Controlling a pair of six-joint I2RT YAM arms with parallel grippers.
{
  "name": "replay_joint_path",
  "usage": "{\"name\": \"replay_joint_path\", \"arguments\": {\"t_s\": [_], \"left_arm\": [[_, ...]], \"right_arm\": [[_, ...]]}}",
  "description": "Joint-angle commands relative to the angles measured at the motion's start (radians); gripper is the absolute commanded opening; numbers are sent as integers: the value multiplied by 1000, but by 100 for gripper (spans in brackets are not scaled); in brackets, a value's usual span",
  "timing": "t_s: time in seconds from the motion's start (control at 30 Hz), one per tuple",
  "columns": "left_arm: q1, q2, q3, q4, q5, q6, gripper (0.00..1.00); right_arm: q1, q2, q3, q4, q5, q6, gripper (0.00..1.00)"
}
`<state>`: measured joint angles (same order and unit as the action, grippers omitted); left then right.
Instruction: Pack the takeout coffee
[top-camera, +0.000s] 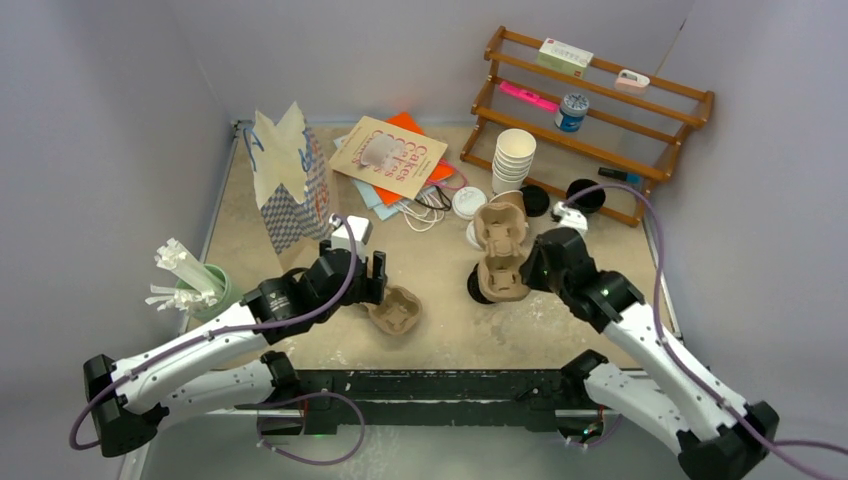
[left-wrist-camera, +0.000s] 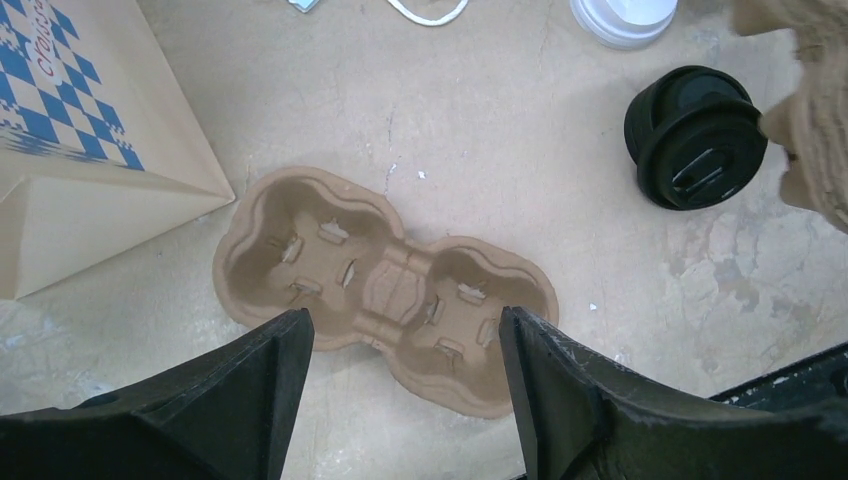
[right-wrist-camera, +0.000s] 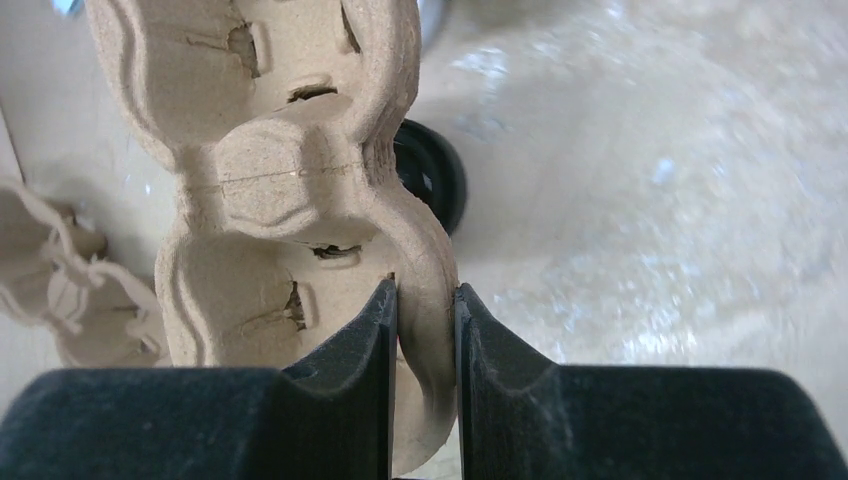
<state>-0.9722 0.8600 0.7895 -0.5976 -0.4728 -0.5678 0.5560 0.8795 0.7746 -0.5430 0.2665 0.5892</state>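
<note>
Your loose black plastic lids lie on the bench (left-wrist-camera: 500, 120), partly beneath the brown moulded-cardboard carrier (right-wrist-camera: 300, 200), whose rim your right hand (right-wrist-camera: 425, 310) is clamped on. The white lids are also loose. Your left hand (left-wrist-camera: 402, 322) hangs apart over a second, empty carrier (left-wrist-camera: 385, 290). No cup is loaded yet.

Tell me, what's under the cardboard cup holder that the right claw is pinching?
Loose black lids poke out from beneath the edge of the cup holder, whose rim the right claw pinches. Anything under the holder's middle is covered, so I can't tell.
</note>
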Motion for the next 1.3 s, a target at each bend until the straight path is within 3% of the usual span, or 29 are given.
{"name": "replay_joint_path", "arguments": {"t_s": [0.0, 0.07, 0.23, 0.4, 0.5, 0.57, 0.6, 0.63, 0.67, 0.73, 0.83, 0.87, 1.07, 1.17, 1.27], "left_arm": [[-5, 17, -20, 59, -52, -54, 72], [-5, 27, -26, 76, -52, -59, 72], [-5, 40, -44, 119, -49, -58, 72], [-5, 43, -73, 134, -78, -85, 71], [-3, 47, -91, 132, -90, -117, 81], [2, 52, -99, 126, -90, -134, 85], [5, 55, -100, 124, -84, -140, 87], [9, 58, -103, 120, -78, -144, 89], [13, 61, -105, 115, -71, -151, 90], [24, 64, -112, 105, -47, -166, 91], [37, 62, -131, 92, -17, -200, 92], [40, 60, -138, 90, -5, -212, 92], [41, 48, -212, 136, 41, -279, 89], [41, 67, -236, 167, 55, -298, 87], [41, 72, -205, 128, 13, -302, 86]], "right_arm": [[-5, -126, -29, -158, 226, 274, 8], [-8, -128, -27, -254, 319, 431, 7], [-45, -116, -56, -323, 397, 603, 4], [-258, -120, -124, -221, 333, 536, 0], [-408, -75, -150, -150, 268, 481, 4], [-482, -44, -156, -129, 256, 473, 24], [-516, -35, -159, -110, 248, 467, 43], [-541, -34, -160, -86, 237, 450, 70], [-553, -32, -154, -65, 225, 428, 84], [-554, -32, -120, -60, 226, 398, 98], [-554, -36, -57, -43, 191, 305, 99], [-554, -35, -31, -28, 179, 208, 99], [-535, -7, 56, 32, -246, -70, 95], [-424, 1, 67, 87, -392, -145, 88], [-236, 32, 72, 168, -412, -162, 86]]}}
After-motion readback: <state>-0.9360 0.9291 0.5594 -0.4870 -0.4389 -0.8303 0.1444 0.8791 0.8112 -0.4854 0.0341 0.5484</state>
